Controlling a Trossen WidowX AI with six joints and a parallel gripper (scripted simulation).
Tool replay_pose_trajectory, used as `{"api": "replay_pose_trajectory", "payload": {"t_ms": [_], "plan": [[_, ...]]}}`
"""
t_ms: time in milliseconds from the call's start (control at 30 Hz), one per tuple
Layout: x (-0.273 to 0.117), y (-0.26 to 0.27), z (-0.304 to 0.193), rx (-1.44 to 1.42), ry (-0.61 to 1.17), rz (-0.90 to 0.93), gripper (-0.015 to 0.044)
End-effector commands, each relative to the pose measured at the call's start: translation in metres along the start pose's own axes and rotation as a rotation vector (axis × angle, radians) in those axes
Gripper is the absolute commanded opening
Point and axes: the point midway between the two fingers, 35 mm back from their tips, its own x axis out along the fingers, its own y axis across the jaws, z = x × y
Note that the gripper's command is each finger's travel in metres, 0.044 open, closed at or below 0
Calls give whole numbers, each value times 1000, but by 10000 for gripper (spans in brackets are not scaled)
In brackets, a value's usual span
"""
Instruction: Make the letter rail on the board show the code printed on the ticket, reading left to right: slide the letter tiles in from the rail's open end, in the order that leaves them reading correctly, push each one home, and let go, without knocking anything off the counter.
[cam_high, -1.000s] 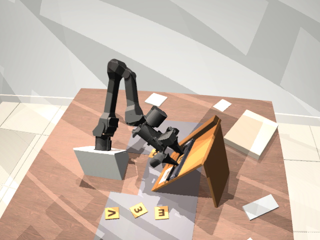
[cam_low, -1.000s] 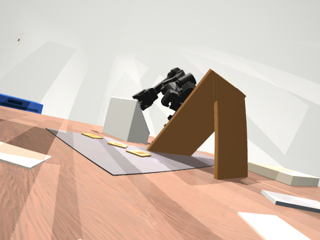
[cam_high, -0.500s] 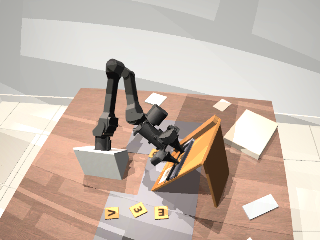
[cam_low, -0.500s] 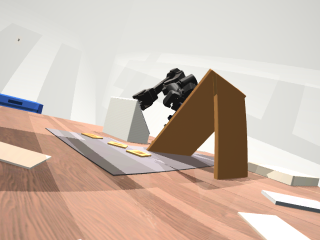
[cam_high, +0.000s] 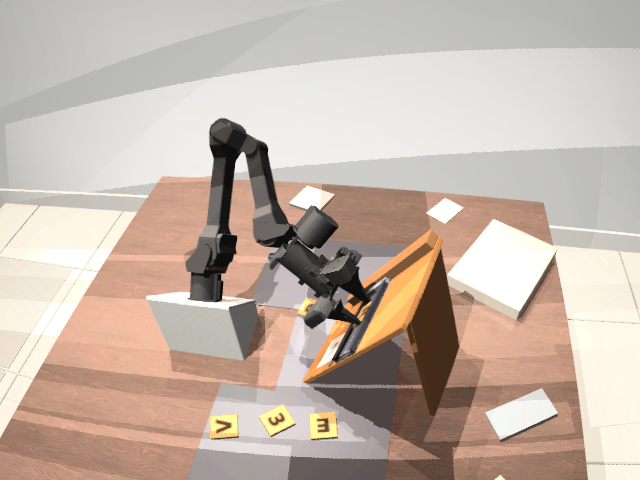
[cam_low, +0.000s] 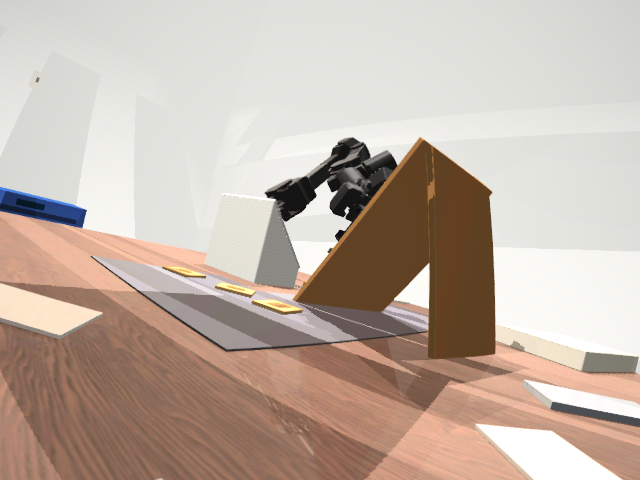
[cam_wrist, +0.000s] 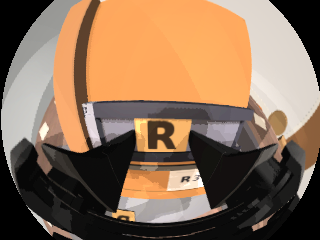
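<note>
Claw (cam_high: 362, 313) (cam_wrist: 163, 134): clenched on the R tile (cam_wrist: 161, 135), one finger at each side edge; letter upright in the wrist view.
R tile spot: centre of the wrist view, at the letter rail (cam_high: 368, 322) (cam_wrist: 170, 110), dark rail visible to both sides of it. Whether it is fully home, can't tell.
Board (cam_high: 395, 304) (cam_low: 372, 248) (cam_wrist: 167, 55): orange, tilted, propped on its rear leg; right of centre in the top view.
Ticket (cam_high: 329, 351) (cam_wrist: 184, 179): pale, on the board below the rail, lower middle of the wrist view. Reads "R 3", the rest hidden behind a finger.
Loose tiles: V-like tile (cam_high: 223, 426), 3-like tile (cam_high: 277, 419) and M-like tile (cam_high: 323, 425) in a row, bottom of the top view, flat on the grey mat (cam_high: 248, 462) (cam_low: 222, 330).
Another tile (cam_high: 306, 307) (cam_wrist: 124, 216): partly hidden by the claw, centre of the top view, lower left of the wrist view.
Arm mount (cam_high: 206, 328) (cam_low: 240, 240): grey block, left of the board in the top view.
</note>
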Motion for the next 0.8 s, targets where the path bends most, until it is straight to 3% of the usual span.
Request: {"api": "replay_pose_trajectory", "payload": {"t_ms": [0, 767], "plan": [[0, 4, 1, 1, -3, 0, 0], [0, 19, 1, 1, -3, 1, 0]]}}
